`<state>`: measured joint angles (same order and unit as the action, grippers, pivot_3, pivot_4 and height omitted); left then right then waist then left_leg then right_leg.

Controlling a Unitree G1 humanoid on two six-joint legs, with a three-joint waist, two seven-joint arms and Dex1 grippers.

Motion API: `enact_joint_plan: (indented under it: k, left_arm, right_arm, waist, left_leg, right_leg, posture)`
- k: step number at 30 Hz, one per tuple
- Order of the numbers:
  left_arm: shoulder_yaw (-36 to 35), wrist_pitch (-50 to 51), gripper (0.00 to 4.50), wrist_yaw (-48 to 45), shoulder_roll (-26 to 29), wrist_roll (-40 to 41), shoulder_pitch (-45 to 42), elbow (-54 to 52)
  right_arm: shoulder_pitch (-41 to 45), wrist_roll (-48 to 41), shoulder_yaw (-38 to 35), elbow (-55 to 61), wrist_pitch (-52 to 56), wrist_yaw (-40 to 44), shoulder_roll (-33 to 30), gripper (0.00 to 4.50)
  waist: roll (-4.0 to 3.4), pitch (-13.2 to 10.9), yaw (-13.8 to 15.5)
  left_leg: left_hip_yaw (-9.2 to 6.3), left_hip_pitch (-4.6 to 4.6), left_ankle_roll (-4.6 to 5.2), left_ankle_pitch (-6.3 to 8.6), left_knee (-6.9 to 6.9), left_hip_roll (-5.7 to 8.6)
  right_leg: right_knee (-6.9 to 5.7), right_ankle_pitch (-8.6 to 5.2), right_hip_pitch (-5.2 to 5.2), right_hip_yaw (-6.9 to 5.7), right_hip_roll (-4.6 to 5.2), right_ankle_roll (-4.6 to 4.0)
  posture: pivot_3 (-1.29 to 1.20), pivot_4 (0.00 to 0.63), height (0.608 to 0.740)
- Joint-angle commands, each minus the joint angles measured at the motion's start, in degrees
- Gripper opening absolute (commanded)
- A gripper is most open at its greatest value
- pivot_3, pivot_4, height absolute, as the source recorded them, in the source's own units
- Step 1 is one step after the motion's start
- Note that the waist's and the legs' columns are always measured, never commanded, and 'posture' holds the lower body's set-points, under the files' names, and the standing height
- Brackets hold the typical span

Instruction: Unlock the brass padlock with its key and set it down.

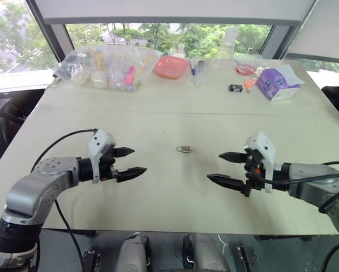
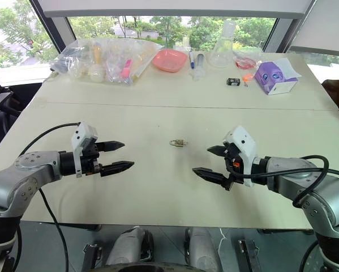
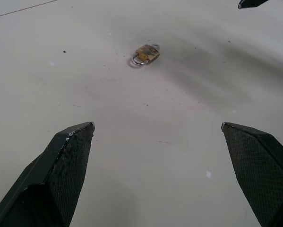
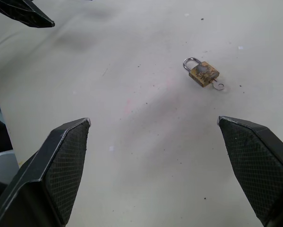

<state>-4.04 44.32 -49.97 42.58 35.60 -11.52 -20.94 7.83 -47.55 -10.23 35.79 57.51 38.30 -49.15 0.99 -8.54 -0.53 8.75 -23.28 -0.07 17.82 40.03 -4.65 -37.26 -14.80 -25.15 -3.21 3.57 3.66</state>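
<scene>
a pale cream table (image 1: 158, 192) carries the brass padlock (image 1: 184, 149), which lies flat and alone near the middle, a small key ring showing at its base. along the far edge lie a clear plastic bag of mixed items (image 1: 107, 67), a pink dish (image 1: 171, 66), a clear glass flask (image 1: 224, 54), a small black-and-white box (image 1: 235, 88) and a purple-printed carton (image 1: 278, 83). the surface shows faint specks and scuffs.
</scene>
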Motion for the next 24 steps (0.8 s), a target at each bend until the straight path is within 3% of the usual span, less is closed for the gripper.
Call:
enact_joint_plan:
  k: [1,18,24]
  left_arm:
    - [-0.3,-1.2,4.50,-0.2,0.1,0.0,-0.6,-0.8]
    - [-0.2,-1.2,4.50,-0.5,0.1,0.0,-0.4,-0.7]
    - [2.3,-3.5,4.50,-2.1,2.2,-3.9,-3.2,2.7]
  right_arm:
    - [1.0,0.1,-0.5,0.6,-1.1,0.0,-0.3,4.47]
    - [0.5,0.9,0.2,0.5,-1.7,0.0,0.0,4.47]
    - [1.6,2.7,0.7,-0.4,-2.3,-2.1,1.7,4.47]
  waist:
    - [0.00,0.0,0.0]
    - [0.00,0.0,0.0]
    - [0.00,0.0,0.0]
  left_leg:
    - [0.00,0.00,0.00,0.00,0.00,0.00]
    - [0.00,0.00,0.00,0.00,0.00,0.00]
    - [0.01,0.00,0.00,0.00,0.00,0.00]
  right_leg:
    - [0.00,0.00,0.00,0.00,0.00,0.00]
    - [0.00,0.00,0.00,0.00,0.00,0.00]
    - [0.00,0.00,0.00,-0.01,-0.01,0.00]
  posture:
    - [0.00,0.150,0.739]
    - [0.00,0.150,0.739]
    - [0.00,0.150,0.739]
